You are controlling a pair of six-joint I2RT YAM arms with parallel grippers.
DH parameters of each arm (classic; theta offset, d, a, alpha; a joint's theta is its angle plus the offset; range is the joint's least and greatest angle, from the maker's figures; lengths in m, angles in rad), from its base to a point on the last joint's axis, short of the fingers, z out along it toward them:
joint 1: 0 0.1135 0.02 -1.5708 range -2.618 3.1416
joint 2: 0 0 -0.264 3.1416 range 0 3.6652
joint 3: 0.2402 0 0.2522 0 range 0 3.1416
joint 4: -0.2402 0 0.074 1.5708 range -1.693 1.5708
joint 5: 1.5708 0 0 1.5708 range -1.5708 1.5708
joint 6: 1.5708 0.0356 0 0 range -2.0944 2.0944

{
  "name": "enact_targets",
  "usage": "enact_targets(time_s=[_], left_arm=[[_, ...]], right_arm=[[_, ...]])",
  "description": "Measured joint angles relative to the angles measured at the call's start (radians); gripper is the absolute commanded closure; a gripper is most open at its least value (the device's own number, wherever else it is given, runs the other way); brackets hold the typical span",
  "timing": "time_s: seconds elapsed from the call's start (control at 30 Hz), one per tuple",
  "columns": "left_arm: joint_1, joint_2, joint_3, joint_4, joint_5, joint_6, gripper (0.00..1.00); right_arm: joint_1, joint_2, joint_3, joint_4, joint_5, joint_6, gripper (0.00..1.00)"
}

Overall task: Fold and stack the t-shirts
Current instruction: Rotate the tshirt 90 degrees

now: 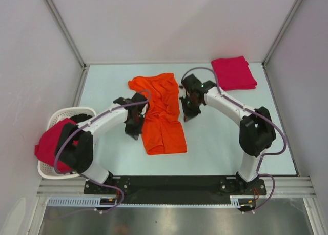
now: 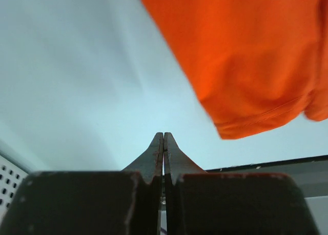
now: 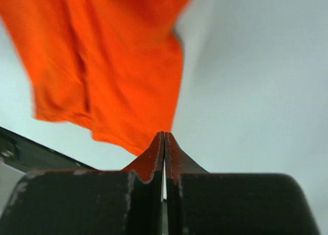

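Holding nothing in my closed left pincer [image 2: 163,138] and right pincer [image 3: 164,137], I could snag the orange t-shirt [image 1: 163,119] and spoil its fold.

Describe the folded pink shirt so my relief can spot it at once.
Start at the pale table and go to its far right corner. The pink shirt lies there as a neat flat rectangle. It alone is squared off and tidy: the orange shirt lies long and rumpled mid-table, and the other pink one is bunched over the white basket at left.

A white slatted basket [image 1: 82,112] sits at the table's [image 1: 220,137] left edge.
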Motion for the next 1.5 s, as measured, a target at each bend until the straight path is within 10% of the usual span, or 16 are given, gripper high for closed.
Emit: enact_targets(time_s=[0.23,1.5], left_arm=[[-0.016,-0.046,-0.114,0.037,0.008,-0.030,1.00],[-0.219,0.236,-0.019,0.122,0.059,-0.050,1.00]], right_arm=[[0.032,0.003,-0.244,0.016,-0.050,0.006,1.00],[0.139,0.235,-0.179,-0.010,-0.275,-0.054,1.00]])
